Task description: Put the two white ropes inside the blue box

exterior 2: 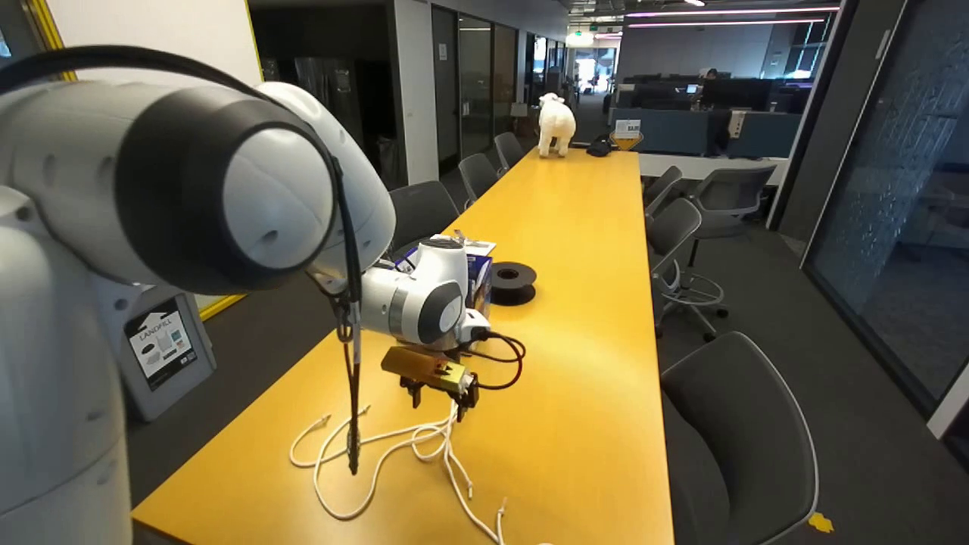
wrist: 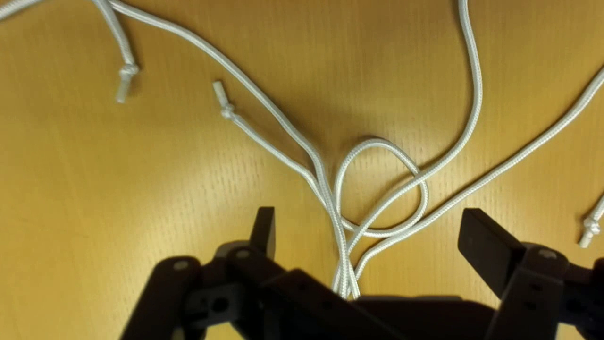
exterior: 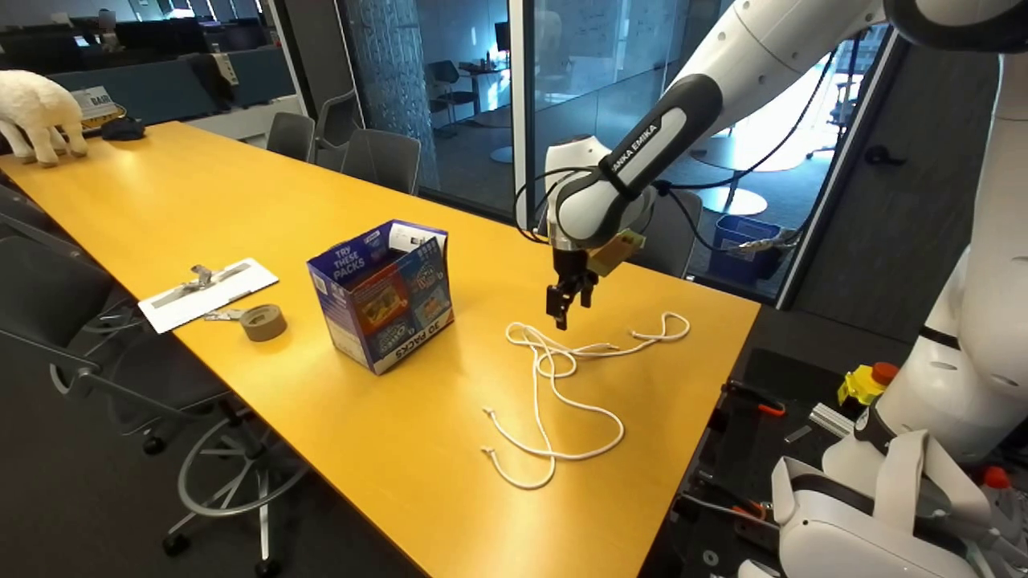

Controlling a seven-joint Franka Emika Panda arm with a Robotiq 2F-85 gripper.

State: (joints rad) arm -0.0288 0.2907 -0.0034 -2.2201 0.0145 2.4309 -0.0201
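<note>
The two white ropes (exterior: 536, 385) lie loosely curled on the table and cross each other; they also show in an exterior view (exterior 2: 348, 517). In the wrist view the ropes (wrist: 339, 231) bunch together between the fingers, and a small loop lies just beyond. The blue box (exterior: 341, 321) stands upright with its top open; in an exterior view the box (exterior 2: 478, 284) is mostly hidden behind the arm. My gripper (exterior: 573, 311) is above the ropes, apart from them, and it also shows in an exterior view (exterior 2: 439, 409). In the wrist view its fingers (wrist: 368, 226) are wide apart with nothing gripped.
A brown tape roll (exterior: 263, 322) and a white clipboard (exterior: 249, 281) lie beside the box near the table edge. A black spool (exterior 2: 512, 282) stands near the box. A chair (exterior 2: 742, 446) is at the table's side. A white toy sheep (exterior 2: 557, 125) stands at the far end.
</note>
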